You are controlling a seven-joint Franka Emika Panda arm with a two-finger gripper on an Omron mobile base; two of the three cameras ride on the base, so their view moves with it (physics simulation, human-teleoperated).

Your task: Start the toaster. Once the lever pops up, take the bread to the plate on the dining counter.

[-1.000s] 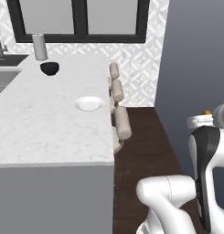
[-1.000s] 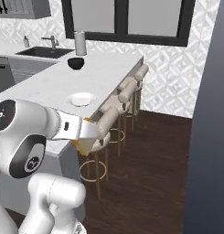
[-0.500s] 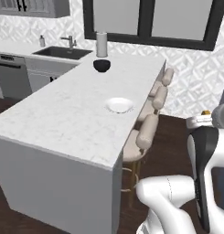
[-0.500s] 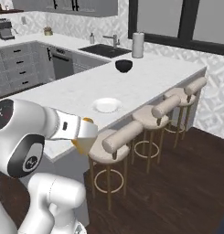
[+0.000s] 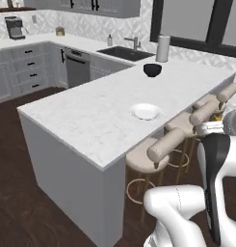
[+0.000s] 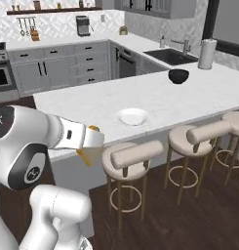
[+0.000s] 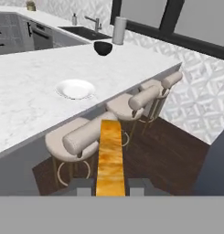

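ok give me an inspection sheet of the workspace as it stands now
surface: dining counter, white marble top, with the plate, a bowl and a paper towel roll on it
job's things: plate on the counter near the stool-side edge, nothing on it; bread, golden-orange slice, held edge-on in the pincer, off the counter and over the stools
clutter: black bowl and paper towel roll at the counter's far end
grippers: pincer shut on the bread, beside the counter, short of the plate
cables: nothing seen
surroundings: padded stools along the counter's side, sink, grey cabinets, coffee machine, dark wood floor
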